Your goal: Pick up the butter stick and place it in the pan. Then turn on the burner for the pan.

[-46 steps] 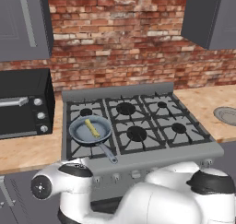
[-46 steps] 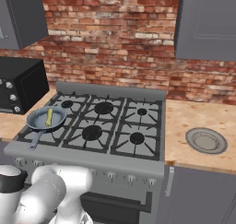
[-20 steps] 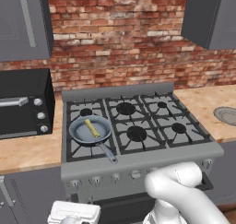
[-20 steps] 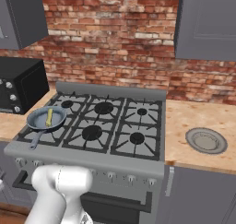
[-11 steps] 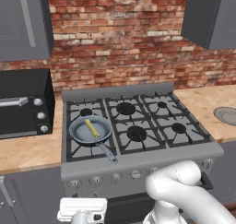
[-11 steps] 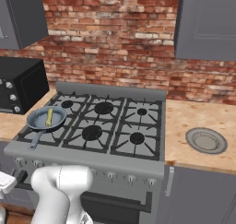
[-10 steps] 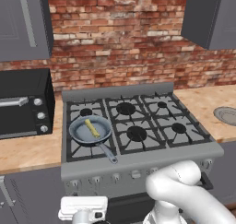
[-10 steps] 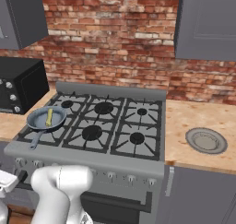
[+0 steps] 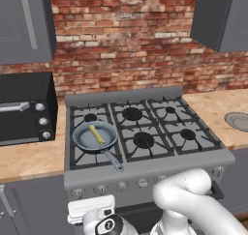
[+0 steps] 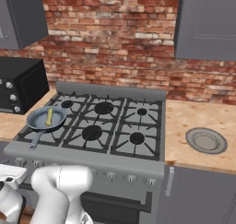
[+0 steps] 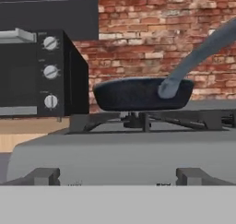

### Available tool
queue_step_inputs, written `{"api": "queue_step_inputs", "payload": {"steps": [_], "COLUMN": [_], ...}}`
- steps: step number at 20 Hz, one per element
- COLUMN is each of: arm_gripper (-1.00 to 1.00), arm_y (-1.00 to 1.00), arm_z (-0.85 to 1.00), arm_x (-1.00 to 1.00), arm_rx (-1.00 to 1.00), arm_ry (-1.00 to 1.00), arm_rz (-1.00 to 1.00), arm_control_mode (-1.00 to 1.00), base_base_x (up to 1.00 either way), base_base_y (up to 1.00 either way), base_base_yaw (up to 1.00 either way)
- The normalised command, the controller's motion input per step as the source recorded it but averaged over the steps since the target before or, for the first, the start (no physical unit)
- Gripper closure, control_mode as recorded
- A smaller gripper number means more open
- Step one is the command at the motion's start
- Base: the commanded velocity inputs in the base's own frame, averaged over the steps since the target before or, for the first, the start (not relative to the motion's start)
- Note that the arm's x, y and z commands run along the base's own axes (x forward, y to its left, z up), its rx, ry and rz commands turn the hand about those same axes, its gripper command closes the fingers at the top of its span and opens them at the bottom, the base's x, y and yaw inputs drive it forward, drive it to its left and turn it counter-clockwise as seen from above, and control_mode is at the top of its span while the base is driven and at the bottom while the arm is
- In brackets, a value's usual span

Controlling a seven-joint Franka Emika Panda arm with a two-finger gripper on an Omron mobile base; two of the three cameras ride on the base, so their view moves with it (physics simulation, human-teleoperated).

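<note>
Since 2.3 s ago the arm has swung down from above the stove front to below the counter edge; over the last half second it has hardly shifted. Butter stick and pan unchanged in place throughout.

Gripper: the hand is low in front of the stove's control panel, its white body at the bottom of both base views. Fingertips visible in the hand view, spread wide apart with nothing between them.

Hand view looks level across the stove front edge: the two dark fingertips (image 11: 41, 176) at the bottom, just beyond them the grate, and on it the pan (image 11: 138, 94) seen side-on, handle running up to the right toward the camera.

The pan (image 9: 95, 136) sits on the front-left burner of the stove (image 9: 145, 157), handle pointing toward the front edge. The butter stick (image 9: 97, 134) lies inside the pan, roughly centred, angled.

Left of the stove, a black toaster oven (image 9: 25, 108) on the wooden counter (image 9: 29, 159). Right of the stove, well apart, a grey plate (image 10: 206, 140) on the counter.
</note>
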Motion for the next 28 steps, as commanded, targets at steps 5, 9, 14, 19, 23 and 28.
{"api": "queue_step_inputs", "payload": {"steps": [5,9,14,19,23,28], "arm_gripper": [-1.00,-1.00,-1.00,-1.00,-1.00,-1.00], "arm_y": [0.12,0.14,0.13,0.00,0.00,0.00], "arm_z": [-0.33,-0.30,-0.23,-0.07,-0.11,-0.11], "arm_x": [0.16,0.06,0.00,0.04,0.15,0.17], "arm_rx": [0.01,0.01,0.03,0.05,0.05,0.05], "arm_ry": [0.00,0.00,0.00,0.00,0.00,0.00], "arm_rz": [0.02,0.02,0.00,0.00,0.00,0.00], "arm_control_mode": [-1.00,-1.00,-1.00,-1.00,-1.00,-1.00], "base_base_x": [0.00,0.00,0.00,0.00,0.00,0.00], "base_base_y": [0.00,0.00,0.00,0.00,0.00,0.00], "base_base_yaw": [0.00,0.00,0.00,0.00,0.00,0.00]}}
